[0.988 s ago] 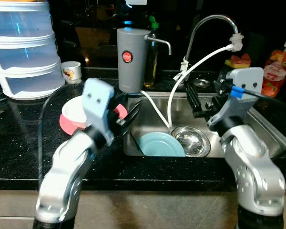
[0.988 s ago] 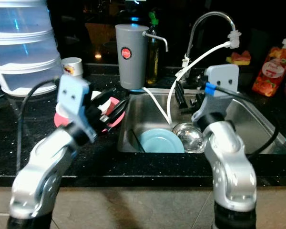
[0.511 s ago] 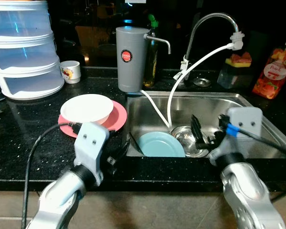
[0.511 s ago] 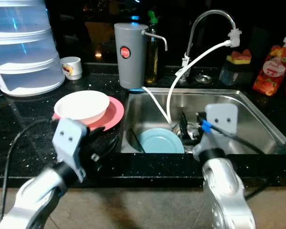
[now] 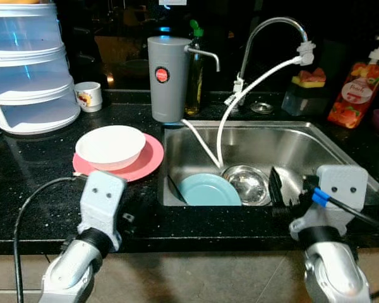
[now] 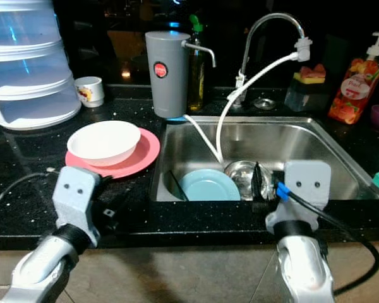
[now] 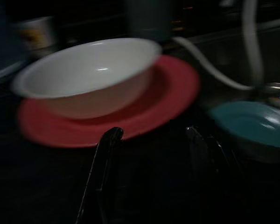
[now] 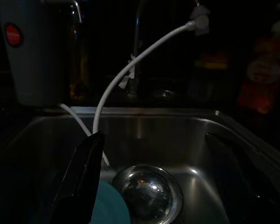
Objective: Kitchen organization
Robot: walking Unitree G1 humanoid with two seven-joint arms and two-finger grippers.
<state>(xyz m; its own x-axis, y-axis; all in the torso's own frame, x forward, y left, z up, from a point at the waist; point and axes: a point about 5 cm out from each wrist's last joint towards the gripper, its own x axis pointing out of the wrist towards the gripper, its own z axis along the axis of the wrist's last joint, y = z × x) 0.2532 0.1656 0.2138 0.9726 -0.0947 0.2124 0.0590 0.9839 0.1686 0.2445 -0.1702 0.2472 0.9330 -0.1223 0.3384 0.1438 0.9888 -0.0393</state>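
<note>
Black speckled counter [image 5: 31,164] with a steel sink [image 5: 303,142] set into it. On the counter left of the sink, a white bowl [image 5: 110,146] sits inside a pink plate [image 5: 148,158]; the plate's rear rim is hidden behind the bowl. In the sink basin, a light blue plate [image 5: 208,189] lies by the front wall, its near edge cut off by the sink rim, touching or just beside a round steel strainer bowl [image 5: 246,184] over the drain. A white hose [image 5: 252,85] runs from the curved faucet [image 5: 271,28] down into the basin. Behind the sink: a grey dispenser [image 5: 165,79], a dark bottle partly hidden by it, a red soap pump bottle and a sponge holder, both dim. Stacked translucent containers [image 5: 28,76] and a small mug [image 5: 88,96] stand at the far left. Left gripper [image 7: 154,154] hangs low at the counter's front edge before the pink plate, fingers spread apart, holding nothing; its wrist view is blurred. Right gripper [image 8: 163,182] is at the sink's front edge, fingers wide apart and empty; its wrist view is very dark.
</note>
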